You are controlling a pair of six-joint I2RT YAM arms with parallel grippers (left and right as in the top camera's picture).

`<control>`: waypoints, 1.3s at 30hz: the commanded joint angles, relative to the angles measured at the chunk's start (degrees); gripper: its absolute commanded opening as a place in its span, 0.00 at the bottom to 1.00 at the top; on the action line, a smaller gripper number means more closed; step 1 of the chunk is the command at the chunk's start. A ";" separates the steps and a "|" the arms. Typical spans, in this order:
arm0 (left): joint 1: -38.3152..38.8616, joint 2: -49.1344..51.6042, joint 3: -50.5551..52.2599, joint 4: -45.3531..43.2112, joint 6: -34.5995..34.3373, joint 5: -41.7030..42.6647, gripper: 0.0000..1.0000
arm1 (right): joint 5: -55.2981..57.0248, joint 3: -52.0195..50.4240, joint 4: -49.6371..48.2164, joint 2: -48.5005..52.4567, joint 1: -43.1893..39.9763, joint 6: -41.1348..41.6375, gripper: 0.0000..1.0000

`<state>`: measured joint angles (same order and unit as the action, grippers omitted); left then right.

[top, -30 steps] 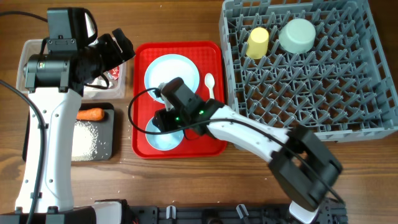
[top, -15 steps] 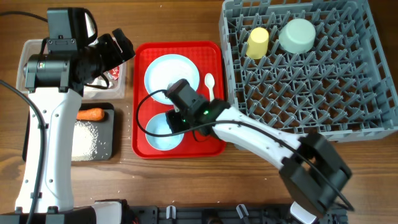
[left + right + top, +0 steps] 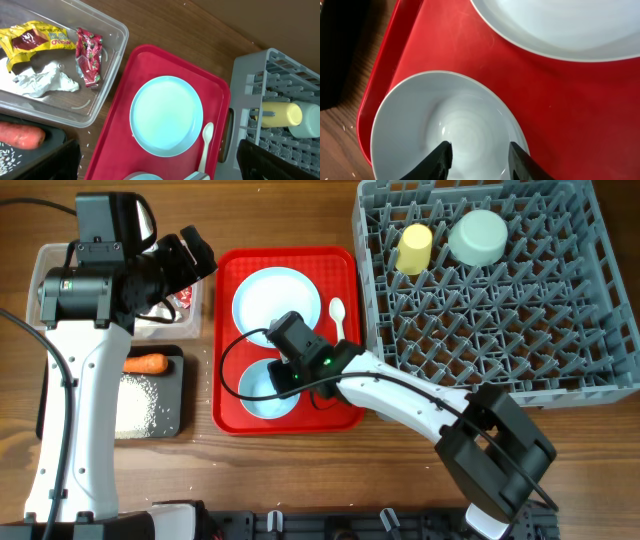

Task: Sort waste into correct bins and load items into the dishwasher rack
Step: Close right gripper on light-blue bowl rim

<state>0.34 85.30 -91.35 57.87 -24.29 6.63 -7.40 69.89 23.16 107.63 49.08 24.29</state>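
- Two right gripper (image 3: 481, 150) fingers are standing apart over the bowl (image 3: 420, 120), at frame bottom.
- Left gripper (image 3: 190, 252) is hanging released, upper left, beside the tub (image 3: 50, 254).

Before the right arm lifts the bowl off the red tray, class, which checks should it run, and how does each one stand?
1. Is the right pincer open? ok.
2. Is it over the bowl? ok.
3. Is the bowl free of food? ok, as far as it shows.
4. Do the fingers straddle the bowl's rim? cannot tell.
5. Does the rack have free pegs? ok.
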 commanded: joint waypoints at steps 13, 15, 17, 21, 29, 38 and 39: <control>-0.28 -0.02 -0.15 -0.13 0.94 -0.72 1.00 | 6.51 1.36 3.93 -3.96 -0.17 -1.60 0.43; -0.31 -0.02 -0.15 -0.13 0.94 -0.72 1.00 | 6.49 1.36 3.87 -1.22 -0.17 -1.20 0.43; -0.28 -0.02 -0.15 -0.13 0.94 -0.72 1.00 | 6.27 1.33 3.58 0.96 -0.17 -1.16 0.45; -0.31 -0.02 -0.15 -0.13 0.94 -0.74 1.00 | 6.32 1.36 2.99 1.92 -0.20 -0.13 0.44; -0.28 -0.02 -0.15 -0.13 0.94 -0.72 1.00 | 6.29 1.36 3.96 2.19 -0.20 -0.13 0.44; -0.28 -0.02 -0.15 -0.13 0.94 -0.72 1.00 | 6.29 1.36 3.02 4.48 -0.20 -0.13 0.40; -0.31 -0.02 -0.15 -0.13 0.94 -0.72 1.00 | 6.29 1.36 3.02 4.57 -0.20 -0.11 0.39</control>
<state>0.34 85.30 -91.35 57.87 -24.29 6.63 -1.85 71.40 26.63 110.61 49.08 23.70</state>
